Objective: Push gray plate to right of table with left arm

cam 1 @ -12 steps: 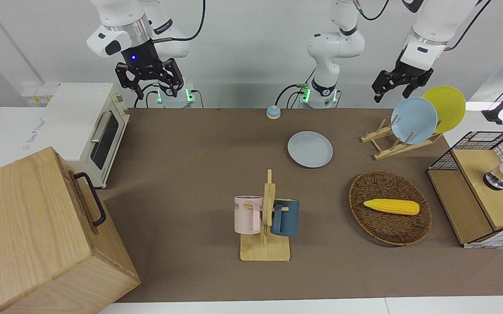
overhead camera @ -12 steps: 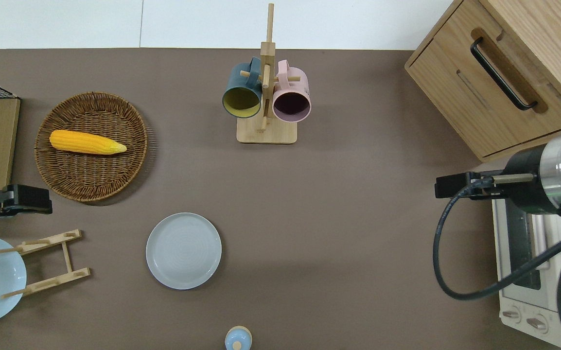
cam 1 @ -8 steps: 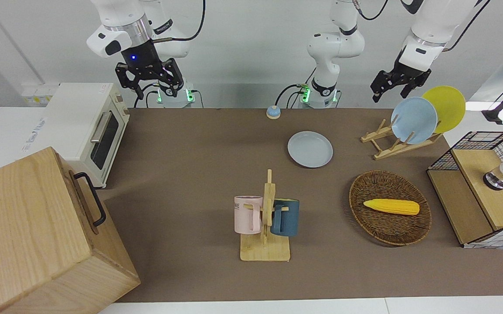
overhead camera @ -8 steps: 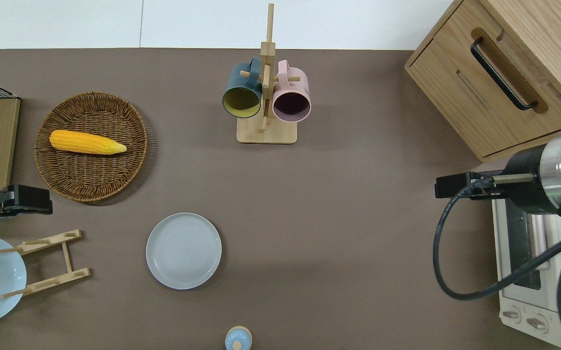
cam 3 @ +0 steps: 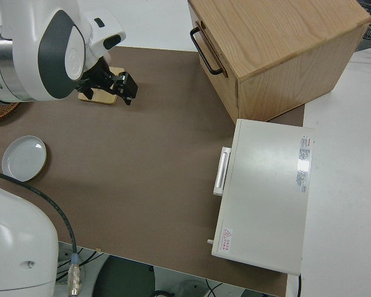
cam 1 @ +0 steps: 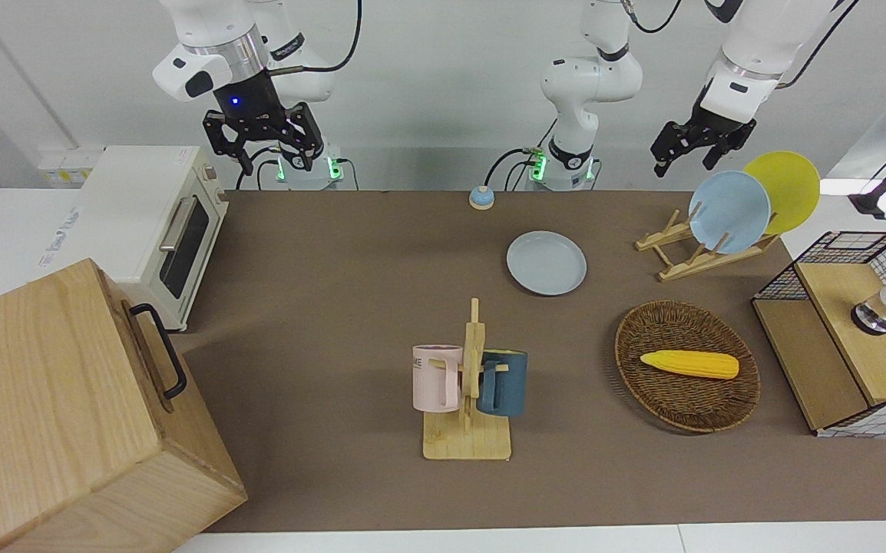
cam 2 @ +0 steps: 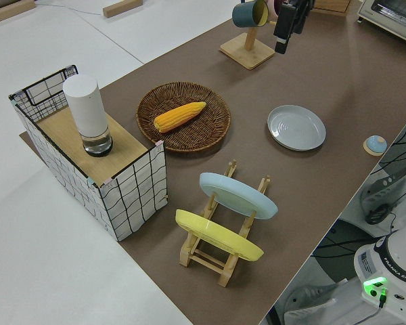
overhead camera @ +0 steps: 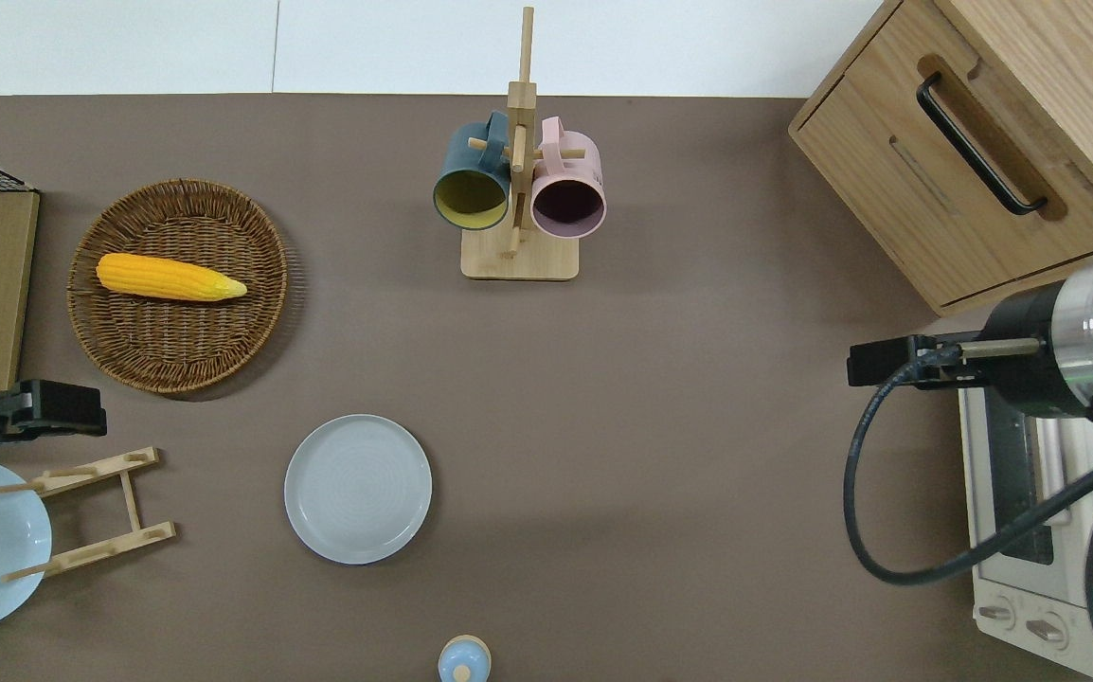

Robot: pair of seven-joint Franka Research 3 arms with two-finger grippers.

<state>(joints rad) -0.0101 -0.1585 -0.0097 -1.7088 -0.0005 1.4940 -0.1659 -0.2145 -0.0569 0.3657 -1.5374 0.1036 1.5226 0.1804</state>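
Observation:
The gray plate (cam 1: 547, 263) lies flat on the brown table (cam 1: 335, 269), between the small blue bell and the mug rack. It also shows in the overhead view (overhead camera: 358, 489), the left side view (cam 2: 296, 127) and the right side view (cam 3: 24, 158). My left gripper (cam 1: 690, 150) is open, empty and up in the air. The overhead view shows it (overhead camera: 44, 409) over the gap between the wicker basket and the plate rack, well apart from the gray plate. My right arm is parked, its gripper (cam 1: 262, 142) open.
A mug rack (cam 1: 467, 384) holds a pink and a blue mug. A wicker basket (cam 1: 687, 376) holds a corn cob. A wooden rack (cam 1: 708, 253) holds a sky-blue and a yellow plate. A wire crate (cam 1: 842, 338), a toaster oven (cam 1: 151, 223), a wooden box (cam 1: 67, 415) and a blue bell (cam 1: 481, 197) stand around.
My left gripper has risen a little and drifted toward the robots. The gray plate and the right arm have not moved.

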